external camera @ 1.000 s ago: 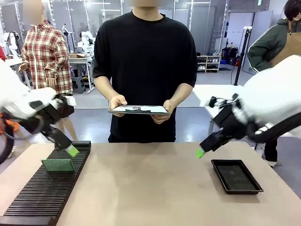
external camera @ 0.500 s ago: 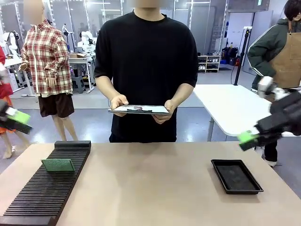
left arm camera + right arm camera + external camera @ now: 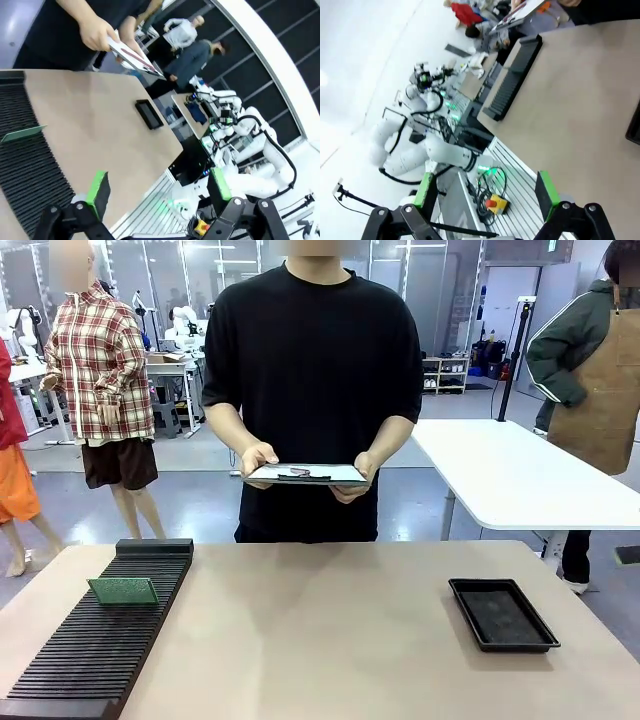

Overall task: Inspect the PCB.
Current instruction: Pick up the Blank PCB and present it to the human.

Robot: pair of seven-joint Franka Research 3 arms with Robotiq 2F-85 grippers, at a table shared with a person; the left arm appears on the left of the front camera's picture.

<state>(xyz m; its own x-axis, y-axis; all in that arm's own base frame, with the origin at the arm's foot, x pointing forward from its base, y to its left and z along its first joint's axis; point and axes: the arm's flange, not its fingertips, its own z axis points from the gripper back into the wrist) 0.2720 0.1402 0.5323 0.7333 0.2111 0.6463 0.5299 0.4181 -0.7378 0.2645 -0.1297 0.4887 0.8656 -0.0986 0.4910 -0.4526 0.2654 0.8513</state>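
Leaning in the slotted rack (image 3: 95, 650), the PCB (image 3: 123, 590) may topple if clipped off-centre — left gripper (image 3: 159, 184) and right gripper (image 3: 485, 192) both gape wide, empty.

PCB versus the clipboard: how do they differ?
The PCB is green and stands on edge in the black slotted rack; the clipboard is white and held level by the person. The PCB is narrower than the clipboard. Both are thin, flat rectangles.
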